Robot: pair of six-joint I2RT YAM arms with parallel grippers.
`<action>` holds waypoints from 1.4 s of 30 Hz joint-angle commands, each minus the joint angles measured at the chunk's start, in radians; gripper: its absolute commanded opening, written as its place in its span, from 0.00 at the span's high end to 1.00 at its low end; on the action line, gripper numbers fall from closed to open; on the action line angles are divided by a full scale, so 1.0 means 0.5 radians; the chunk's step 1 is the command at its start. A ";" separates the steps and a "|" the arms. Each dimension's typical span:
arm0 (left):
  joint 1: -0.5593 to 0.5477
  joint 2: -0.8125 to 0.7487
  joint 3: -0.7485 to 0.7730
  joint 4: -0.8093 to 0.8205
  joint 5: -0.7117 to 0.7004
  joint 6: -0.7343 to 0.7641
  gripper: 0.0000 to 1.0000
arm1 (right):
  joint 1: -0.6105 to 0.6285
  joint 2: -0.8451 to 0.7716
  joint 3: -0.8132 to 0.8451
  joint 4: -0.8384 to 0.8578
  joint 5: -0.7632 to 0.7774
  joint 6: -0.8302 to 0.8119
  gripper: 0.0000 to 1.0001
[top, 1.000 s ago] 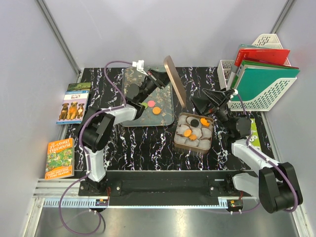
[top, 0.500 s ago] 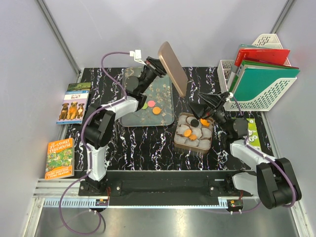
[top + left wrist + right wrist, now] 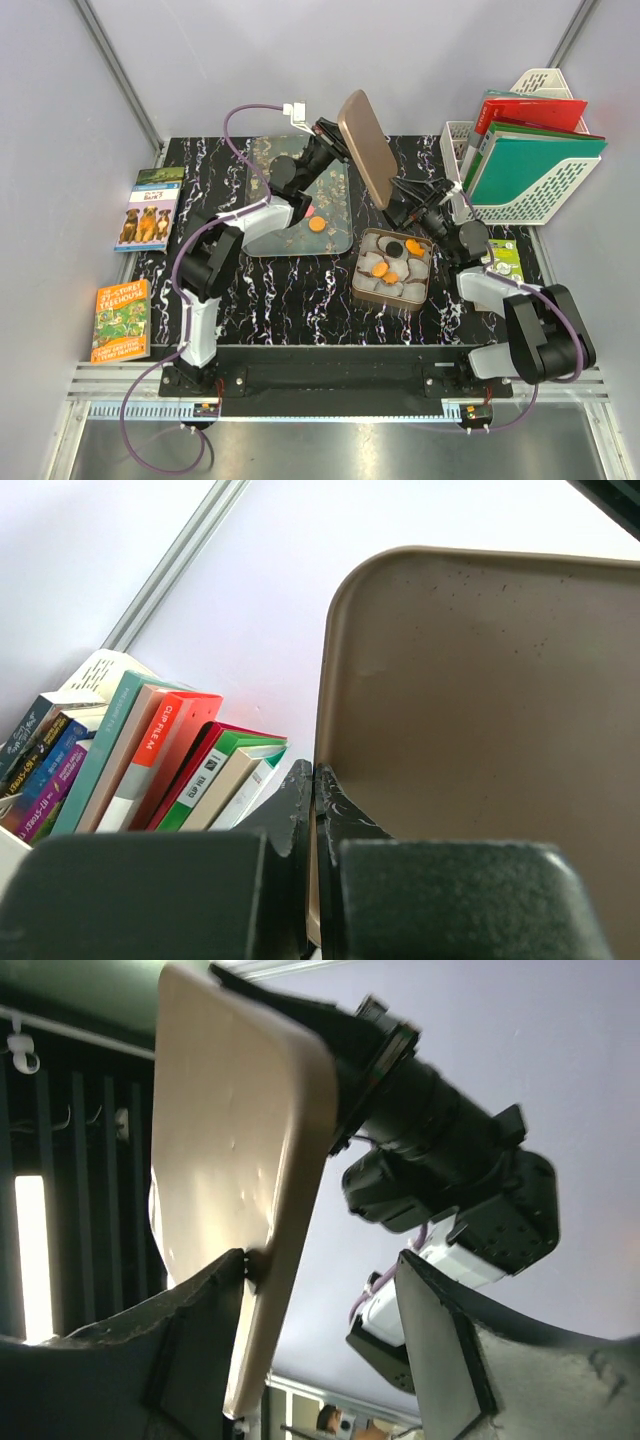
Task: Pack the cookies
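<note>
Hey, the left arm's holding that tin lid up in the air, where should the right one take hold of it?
Take the lid by its low end, away from the left tool, bringing the right tool in from the right. It hangs tilted on edge, so that thin rim should slip between open fingers.

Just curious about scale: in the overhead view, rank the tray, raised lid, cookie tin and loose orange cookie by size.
1. Tray, largest.
2. Lid and tin: these look alike. The lid is tilted and lifted toward the camera, so I won't rank them.
3. Orange cookie, smallest.
</note>
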 commanded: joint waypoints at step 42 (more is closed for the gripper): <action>0.148 -0.101 -0.139 0.784 -0.012 -0.021 0.22 | 0.011 0.134 0.415 0.500 -0.124 0.071 0.91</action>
